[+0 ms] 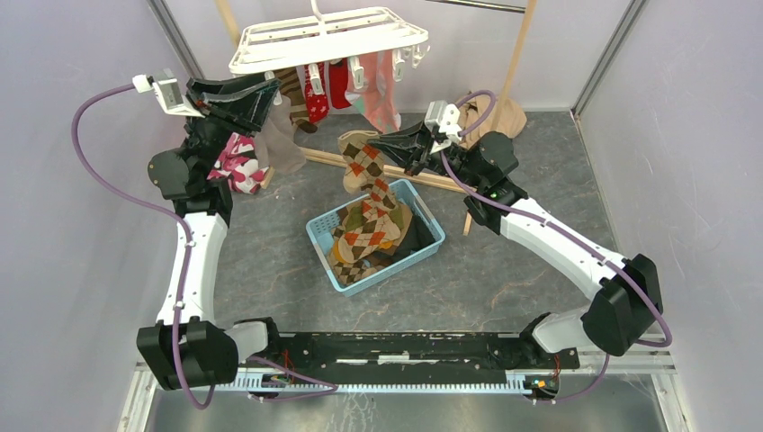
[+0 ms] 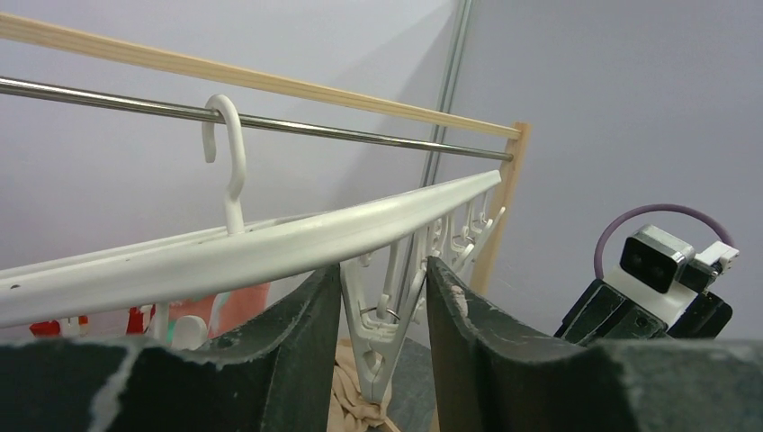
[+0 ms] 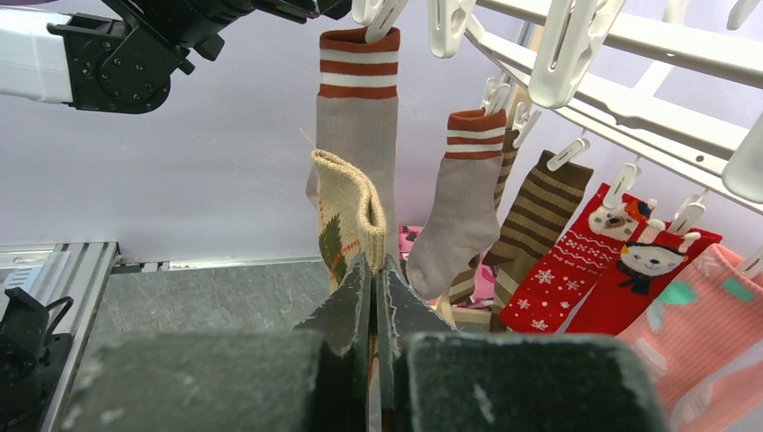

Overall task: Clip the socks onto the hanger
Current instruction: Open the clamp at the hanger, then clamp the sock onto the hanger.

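Observation:
The white hanger [image 1: 324, 36] hangs at the back with several socks clipped under it: striped-cuff taupe [image 3: 360, 117], brown-striped [image 3: 540, 207], red [image 3: 576, 261] and pink [image 3: 711, 315]. My left gripper [image 2: 382, 270] is up under the hanger's rail [image 2: 270, 247]. Its fingers [image 2: 306, 324] touch both handles of a dangling white clip [image 2: 382, 342], whose tips stay together. My right gripper [image 3: 376, 265] is shut on an argyle sock [image 3: 346, 207]. The sock's cuff stands above the fingertips, and its foot hangs down toward the basket [image 1: 324, 252].
The blue basket holds more argyle socks [image 1: 364, 247]. A pink camouflage garment [image 1: 236, 162] lies by the left arm. A wooden rack bar [image 1: 396, 171] runs along the floor behind the basket. A beige cloth [image 1: 506, 117] lies at the back right. The hanger's hook sits on a metal rail [image 2: 360, 135].

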